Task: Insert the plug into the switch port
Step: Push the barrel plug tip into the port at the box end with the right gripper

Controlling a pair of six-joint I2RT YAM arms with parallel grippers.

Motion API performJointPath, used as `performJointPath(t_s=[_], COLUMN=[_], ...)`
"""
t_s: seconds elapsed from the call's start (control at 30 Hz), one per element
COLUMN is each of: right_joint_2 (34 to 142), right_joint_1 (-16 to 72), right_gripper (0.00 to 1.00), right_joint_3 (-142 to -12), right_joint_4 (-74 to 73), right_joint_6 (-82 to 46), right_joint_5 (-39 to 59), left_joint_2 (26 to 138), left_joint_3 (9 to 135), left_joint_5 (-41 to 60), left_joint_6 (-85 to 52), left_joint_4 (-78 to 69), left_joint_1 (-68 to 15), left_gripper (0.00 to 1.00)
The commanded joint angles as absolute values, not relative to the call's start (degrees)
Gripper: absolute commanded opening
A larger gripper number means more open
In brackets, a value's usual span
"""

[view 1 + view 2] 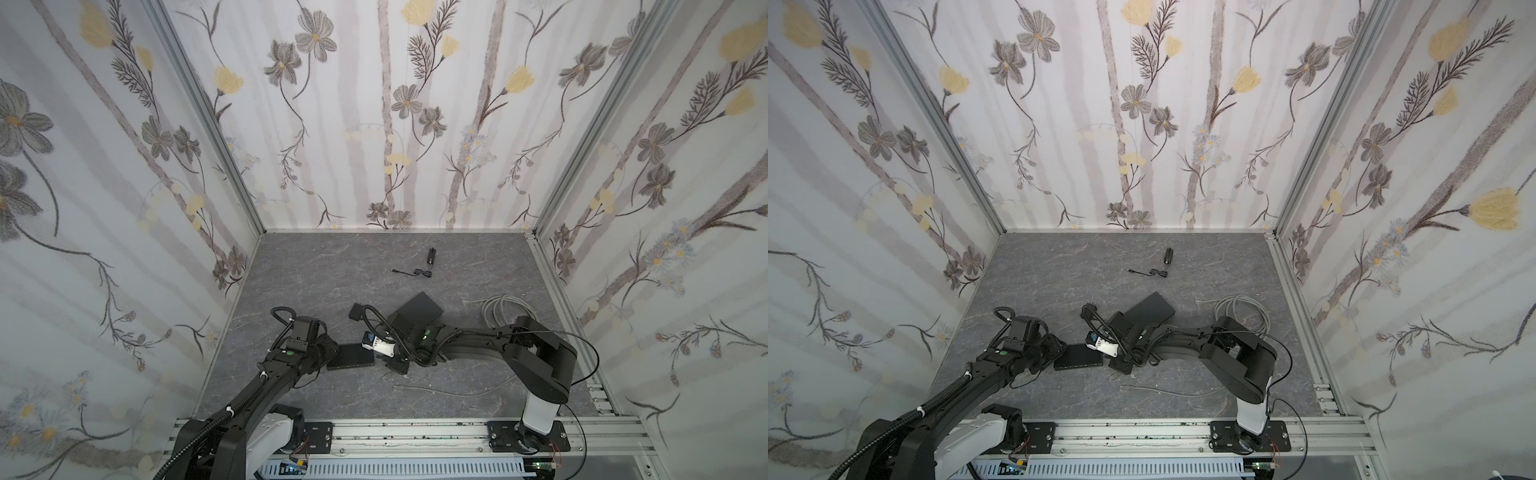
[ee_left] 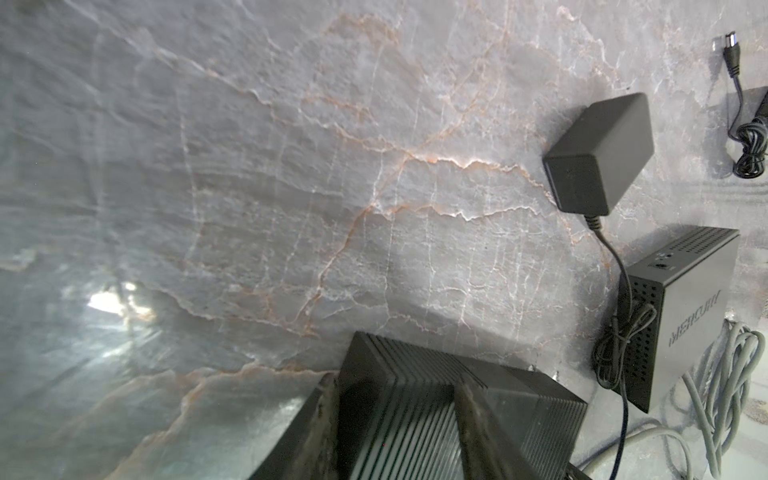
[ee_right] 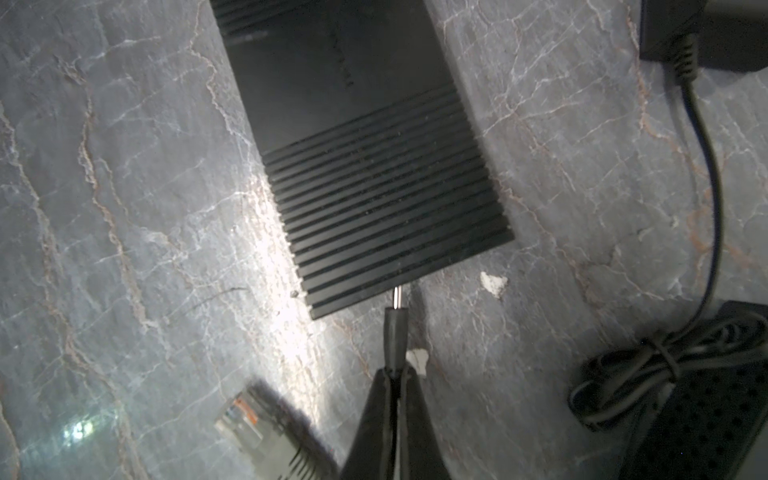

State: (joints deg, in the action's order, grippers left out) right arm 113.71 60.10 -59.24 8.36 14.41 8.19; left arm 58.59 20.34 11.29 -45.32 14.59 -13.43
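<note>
Currently: right gripper (image 3: 395,372) is pinched fully closed on the black barrel plug (image 3: 395,332), holding its sleeve from behind. The plug points at the short end of the switch (image 3: 361,166), a flat black box with a ribbed top lying on the grey marbled surface (image 1: 332,270). The bare metal tip meets the switch's end face near its middle. A short length of pin shows between sleeve and casing. Whether the tip has entered a port cannot be told; the port itself is hidden below the top edge.

Left gripper (image 2: 395,384) is at the opposite end of the switch, fingers (image 2: 328,411) apart with the ribbed casing between them. Whether they press on it cannot be told.

In both top views the switch (image 1: 351,355) (image 1: 1077,356) sits near the front centre, between the two wrists, with the arms reaching in from either side.

Other items:
- Power adapter (image 2: 598,153) lies just beyond the switch, its cord (image 3: 648,365) bundled against a perforated metal box marked MERCURY (image 2: 681,316).
- Coiled grey cable (image 1: 503,309) lies to the right of that box.
- Clear network connector (image 3: 245,415) lies on the surface beside the right gripper.
- Small black lead (image 1: 415,272) lies near the back wall, well apart from the rest.
</note>
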Motion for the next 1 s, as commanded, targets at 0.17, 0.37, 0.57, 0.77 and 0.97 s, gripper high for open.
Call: performJointPath(t_s=[0.17, 0.37, 0.57, 0.77, 0.97], right_joint_2=[114.43, 114.24, 112.53, 111.87, 112.37], right_joint_1=[60.47, 60.38, 60.38, 60.47, 60.97], right_gripper=[0.0, 0.0, 0.0, 0.0, 0.0], right_joint_3=[-59.85, -59.81, -60.31, -60.38, -60.47], right_joint_4=[6.2, 5.79, 6.59, 6.93, 6.59], right_joint_6=[15.13, 19.06, 21.93, 23.42, 24.96], right_joint_5=[9.4, 6.34, 3.68, 3.05, 4.27], left_joint_2=[61.44, 64.93, 65.83, 66.5, 67.8], left_joint_3=[21.4, 22.72, 23.66, 24.92, 25.44], left_joint_5=[10.96, 9.8, 8.36, 8.16, 9.42], left_joint_6=[-44.93, -41.72, -39.84, -39.29, -38.85], left_joint_4=[15.57, 15.33, 16.0, 16.13, 14.52], left_joint_1=[-13.61, -13.54, -13.55, -13.53, -13.53], left_gripper=[0.46, 0.45, 0.45, 0.45, 0.45])
